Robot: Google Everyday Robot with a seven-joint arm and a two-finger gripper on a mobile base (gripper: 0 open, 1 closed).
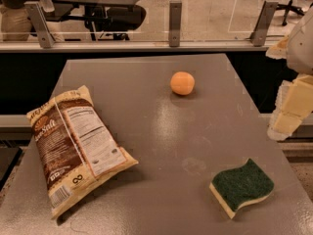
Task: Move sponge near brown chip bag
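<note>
The sponge [242, 186] looks light and squashy, best pinched across its narrow waist, while the gripper [292, 112] hangs beside the table [161, 131] at right, fully open.

The single camera looked down across the table [161, 131] toward the far railing [174, 18], fairly close; the gripper [287, 115] sat at mid-right frame edge.

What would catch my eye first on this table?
The big brown chip bag, lying label up on the left of the table, stands out most. A green-topped sponge lies at the front right, an orange fruit farther back, and the robot's hand hangs past the right edge.
</note>
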